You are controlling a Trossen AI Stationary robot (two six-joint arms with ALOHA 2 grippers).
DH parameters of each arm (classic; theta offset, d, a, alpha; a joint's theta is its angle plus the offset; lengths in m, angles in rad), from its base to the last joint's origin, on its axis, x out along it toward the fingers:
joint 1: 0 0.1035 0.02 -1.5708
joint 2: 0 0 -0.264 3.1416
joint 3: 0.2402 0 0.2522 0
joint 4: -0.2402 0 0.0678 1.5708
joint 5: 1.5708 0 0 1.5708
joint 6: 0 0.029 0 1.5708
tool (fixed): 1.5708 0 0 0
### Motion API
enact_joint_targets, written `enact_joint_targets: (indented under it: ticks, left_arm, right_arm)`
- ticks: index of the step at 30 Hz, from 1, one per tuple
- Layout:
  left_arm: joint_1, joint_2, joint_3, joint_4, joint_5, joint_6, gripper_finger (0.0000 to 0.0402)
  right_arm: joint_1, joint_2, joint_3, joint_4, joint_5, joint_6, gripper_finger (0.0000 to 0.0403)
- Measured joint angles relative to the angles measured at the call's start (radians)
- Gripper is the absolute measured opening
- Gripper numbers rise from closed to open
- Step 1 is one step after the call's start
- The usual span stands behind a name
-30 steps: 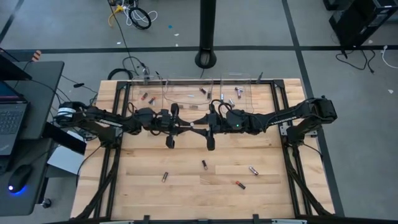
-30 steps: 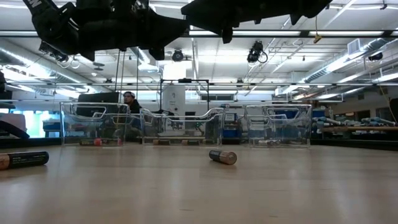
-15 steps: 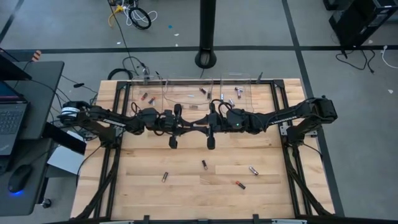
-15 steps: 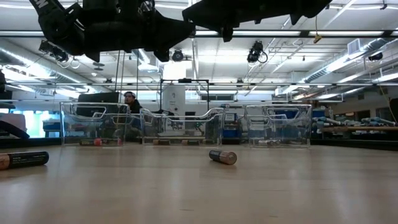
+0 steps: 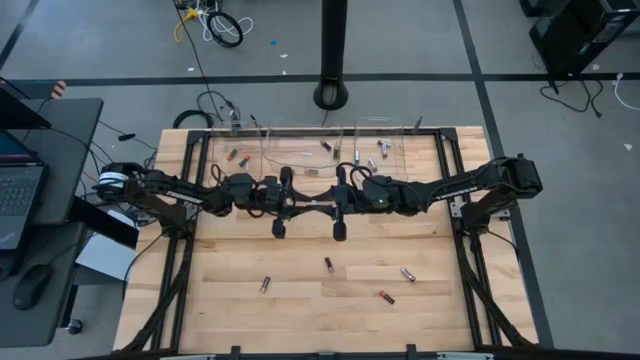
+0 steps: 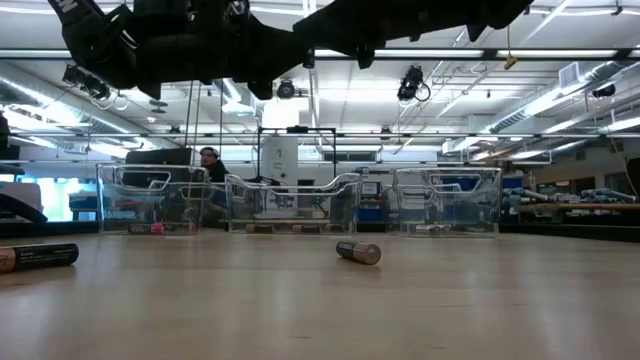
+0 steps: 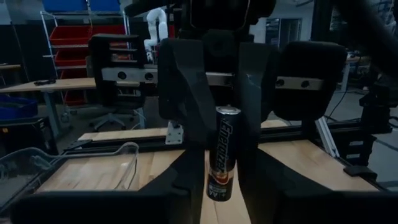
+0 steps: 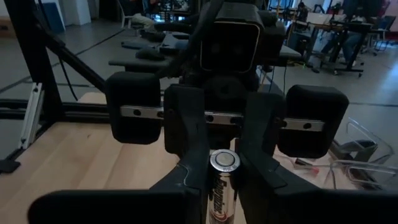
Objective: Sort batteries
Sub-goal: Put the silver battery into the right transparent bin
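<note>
Your worktop (image 5: 300, 300) is pale wood planks, smooth satin. Bins (image 6: 448, 200) clear glossy plastic. Held battery (image 7: 222, 152): glossy black wrap, shiny metal cap. Both tools (image 7: 214, 180) (image 8: 224, 183) matt black plastic.

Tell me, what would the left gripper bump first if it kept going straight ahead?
Probably the right gripper: it faces the left gripper tip to tip, and both seem to pinch one battery.

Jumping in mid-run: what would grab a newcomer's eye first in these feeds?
The left gripper and right gripper meet nose to nose above mid-table, one Energizer battery pinched between their fingers. Four loose batteries lie on the near boards. Clear bins line the far edge, some batteries already inside.
</note>
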Motion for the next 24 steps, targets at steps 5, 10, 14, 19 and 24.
enact_joint_targets:
  ticks: [5, 10, 14, 19, 24]
  left_arm:
    - [0.000, 0.000, 0.000, -0.011, -0.013, 0.014, 0.0119]
    - [0.000, -0.001, 0.000, -0.055, -0.085, 0.034, 0.0125]
    - [0.000, -0.001, 0.000, -0.070, -0.126, 0.036, 0.0126]
    - [0.000, -0.001, 0.000, -0.092, -0.137, 0.060, 0.0127]
    - [0.000, -0.001, 0.000, -0.110, -0.140, 0.061, 0.0127]
  right_arm:
    - [-0.010, -0.014, 0.000, -0.039, 0.000, -0.017, 0.0068]
    - [-0.024, -0.080, 0.000, -0.151, 0.120, -0.030, 0.0068]
    - [-0.057, -0.159, 0.000, -0.271, 0.238, -0.043, 0.0068]
    - [-0.173, -0.248, 0.000, -0.465, 0.321, -0.008, 0.0068]
    - [-0.366, -0.248, 0.000, -0.622, 0.291, 0.061, 0.0068]
